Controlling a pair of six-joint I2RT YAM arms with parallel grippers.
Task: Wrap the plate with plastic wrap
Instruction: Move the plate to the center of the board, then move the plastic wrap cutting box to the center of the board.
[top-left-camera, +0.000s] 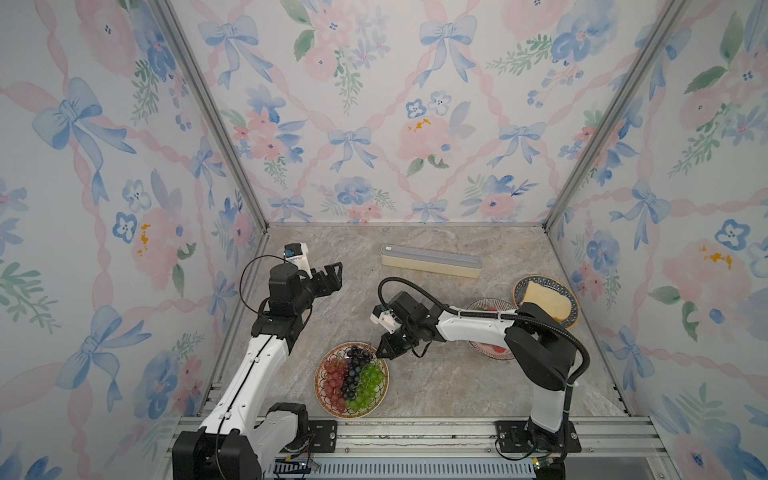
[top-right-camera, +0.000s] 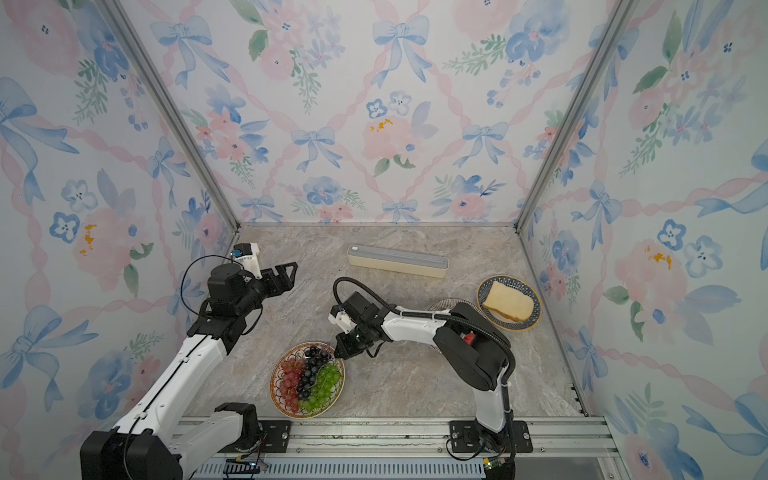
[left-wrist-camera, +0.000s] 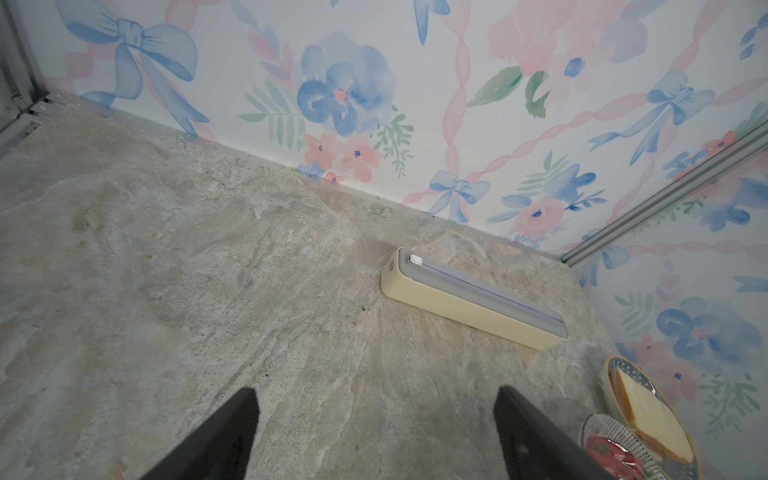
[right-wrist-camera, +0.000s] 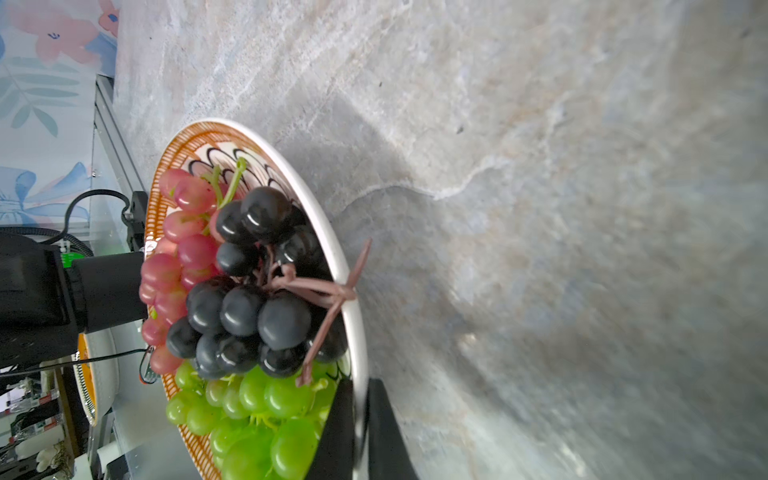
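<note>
Right wrist view shows right end effector (right-wrist-camera: 360, 386) clamped on the bare grape plate (right-wrist-camera: 183, 145) rim, left end effector (left-wrist-camera: 377, 390) wide, empty; wrapping seemingly unstarted.

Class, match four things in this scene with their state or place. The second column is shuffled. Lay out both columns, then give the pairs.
Column 1
1. left gripper
2. right gripper
3. cream wrap box
4. bread plate

Column 2
A. lies on the table near the back wall
B. shut on the rim of the grape plate
C. open, holding nothing
D. sits near the right wall

Pairs: 1-C, 2-B, 3-A, 4-D
</note>
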